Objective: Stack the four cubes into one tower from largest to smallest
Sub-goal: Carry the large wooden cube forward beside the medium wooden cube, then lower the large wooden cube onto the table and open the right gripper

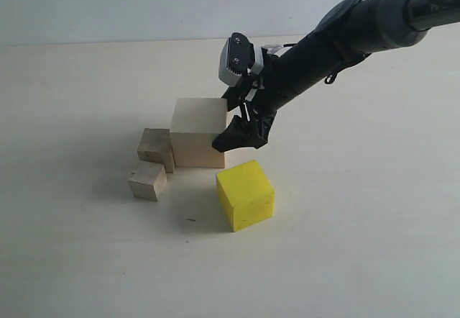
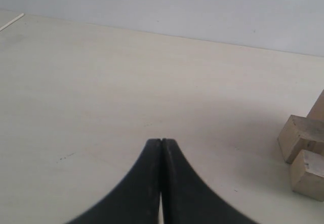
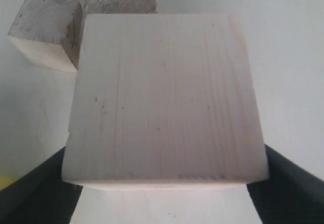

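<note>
The large cube point(image 1: 198, 134) rests on the surface point(image 1: 345, 246), touching the medium cube point(image 1: 154, 147). The small cube point(image 1: 147, 180) lies just in front of that one, and the yellow cube point(image 1: 246, 194) stands apart, nearer the camera. The right gripper point(image 1: 233, 132) is set around the large cube, and its fingers point(image 3: 35, 193) are spread wide and seem to be pressed against two opposite faces, high on the block. The left gripper point(image 2: 161, 148) is pinched together on nothing, off to the side.

The step in hand is judged to be placing the base. The hold should be kept square and centred, since a wide block gripped near one edge is apt to twist. If it is moved, it should be lifted straight up first so that the medium cube is not dragged along. It should then be set down flat in open space — with room left around it for the later approaches.
</note>
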